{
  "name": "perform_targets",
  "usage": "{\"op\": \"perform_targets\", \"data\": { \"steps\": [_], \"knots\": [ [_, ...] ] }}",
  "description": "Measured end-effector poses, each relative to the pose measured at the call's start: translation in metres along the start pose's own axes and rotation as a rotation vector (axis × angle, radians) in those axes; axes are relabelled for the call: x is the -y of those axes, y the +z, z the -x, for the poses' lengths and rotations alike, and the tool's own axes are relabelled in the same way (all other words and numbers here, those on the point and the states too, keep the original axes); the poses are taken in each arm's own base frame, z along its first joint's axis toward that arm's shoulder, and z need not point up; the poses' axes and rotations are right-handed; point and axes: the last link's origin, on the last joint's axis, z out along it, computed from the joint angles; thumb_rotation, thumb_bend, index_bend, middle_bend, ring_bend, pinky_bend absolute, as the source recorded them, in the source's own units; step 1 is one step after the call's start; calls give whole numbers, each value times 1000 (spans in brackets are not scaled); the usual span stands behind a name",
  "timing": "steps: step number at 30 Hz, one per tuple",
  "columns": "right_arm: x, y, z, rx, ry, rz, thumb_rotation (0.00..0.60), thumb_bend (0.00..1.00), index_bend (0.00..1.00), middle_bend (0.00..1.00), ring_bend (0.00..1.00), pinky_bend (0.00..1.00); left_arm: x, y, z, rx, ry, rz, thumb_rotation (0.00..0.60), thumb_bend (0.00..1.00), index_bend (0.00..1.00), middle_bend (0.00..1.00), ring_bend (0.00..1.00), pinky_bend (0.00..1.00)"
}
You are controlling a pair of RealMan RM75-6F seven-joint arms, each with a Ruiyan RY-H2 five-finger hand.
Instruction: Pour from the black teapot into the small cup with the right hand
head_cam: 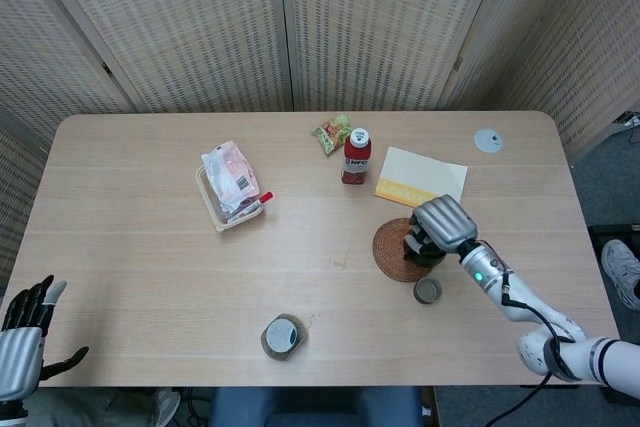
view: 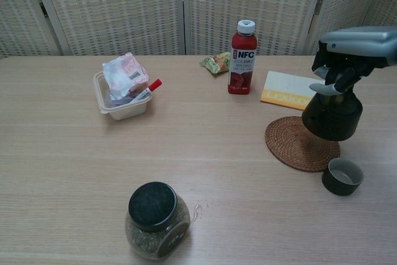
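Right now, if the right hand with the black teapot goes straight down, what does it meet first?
Probably the woven coaster: the black teapot held by the right hand hangs over its right edge. The small cup sits nearer the camera, apart from it. Depth is uncertain.

The wooden table (head_cam: 150,247) carries a food tub (head_cam: 215,202), juice bottle (head_cam: 356,156), snack packet (head_cam: 331,133), booklet (head_cam: 420,176), woven coaster (view: 298,145), small cup (view: 342,176), jar (view: 156,220) and white disc (head_cam: 488,141).
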Motion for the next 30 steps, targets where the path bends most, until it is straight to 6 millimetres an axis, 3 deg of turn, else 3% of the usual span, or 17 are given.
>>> {"op": "perform_targets", "data": {
  "steps": [17, 30],
  "knots": [
    [-7, -29, 9, 19, -102, -27, 481, 446, 892, 977, 922, 581, -1, -1, 0, 0, 2, -1, 600, 13, 0, 0, 0, 0],
    [-17, -52, 9, 44, -278, -34, 483, 447, 892, 977, 922, 581, -8, 2, 3, 4, -3, 19, 600, 13, 0, 0, 0, 0]
  ]
}}
